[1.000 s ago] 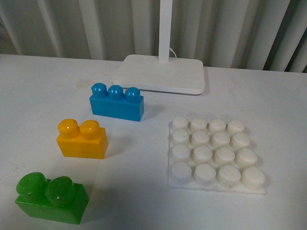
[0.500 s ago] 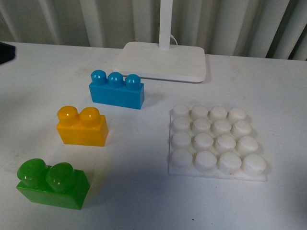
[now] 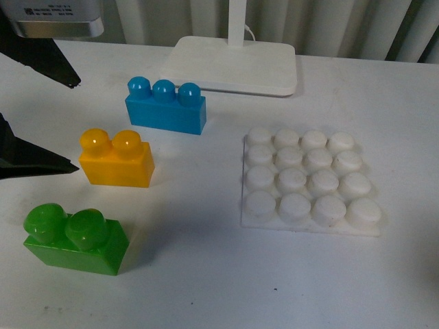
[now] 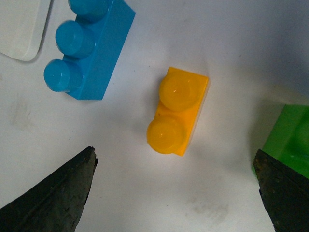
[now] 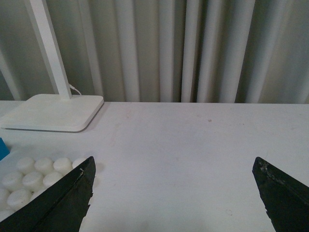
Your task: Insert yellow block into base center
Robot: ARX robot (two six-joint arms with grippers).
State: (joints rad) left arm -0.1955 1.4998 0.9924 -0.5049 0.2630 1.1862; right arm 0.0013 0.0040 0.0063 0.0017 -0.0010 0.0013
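Note:
The yellow block [image 3: 116, 159] stands on the white table, studs up, left of the base [image 3: 309, 181]. The base is a white square plate with a grid of round studs, and nothing is on it. My left gripper [image 3: 76, 124] is open at the left edge of the front view, just left of the yellow block and above the table. In the left wrist view the yellow block [image 4: 177, 111] lies ahead of the open, empty gripper [image 4: 175, 162]. My right gripper [image 5: 174, 166] is open and empty over bare table. A corner of the base [image 5: 29, 181] shows beside it.
A blue three-stud brick [image 3: 166, 106] stands behind the yellow block, and a green two-stud brick [image 3: 75, 238] stands in front of it. A white lamp foot [image 3: 233, 65] with its post stands at the back. Grey curtains hang behind the table.
My left gripper has come into the front view from the left, near the yellow block. The view has shifted a little. The bricks and base keep their places.

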